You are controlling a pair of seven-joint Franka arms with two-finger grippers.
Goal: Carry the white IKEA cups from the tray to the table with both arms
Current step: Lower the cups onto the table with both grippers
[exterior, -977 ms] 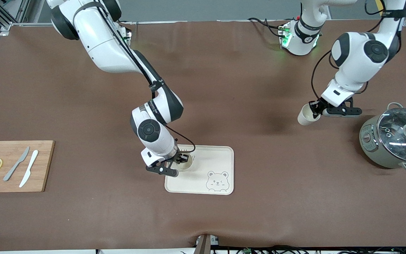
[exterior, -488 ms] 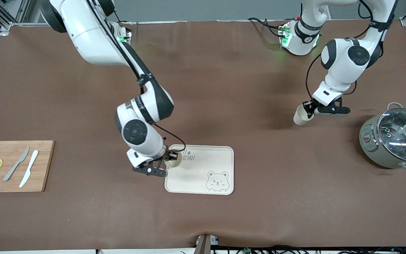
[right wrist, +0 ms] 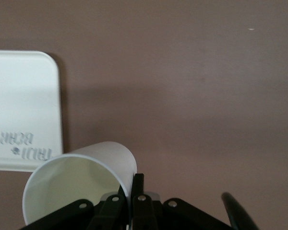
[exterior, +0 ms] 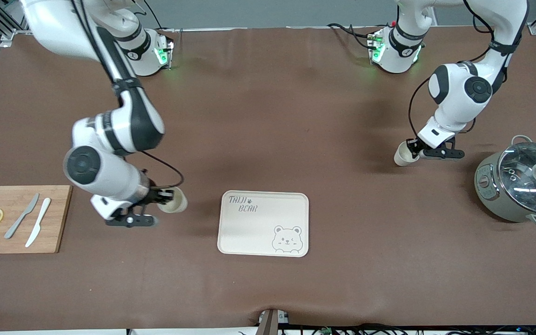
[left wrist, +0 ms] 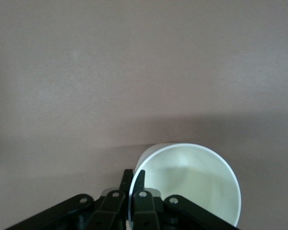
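Over bare table | right tool (exterior: 162,199) pinches cup (exterior: 173,201) rim | left tool (exterior: 416,150) pinches other cup (exterior: 403,156)

- Two glossy white robot arms, the right arm (exterior: 110,139) at the frame's left and the left arm (exterior: 458,93) at upper right, show rounded shells broken by black joint bands.
- Round black caps mark the elbow joints, each ringed in dark grey.
- Thin black cables run along both arms, strapped on with black bands, and loop free near the wrists.
- Green lights glow on the white bases along the top edge.
- The right gripper (exterior: 163,197) and left gripper (exterior: 414,149) are small, black and two-fingered, mounted on flat black bars.
- Wrist views show black linkages (left wrist: 134,206) with small silver screws (right wrist: 141,197) at the pivots.
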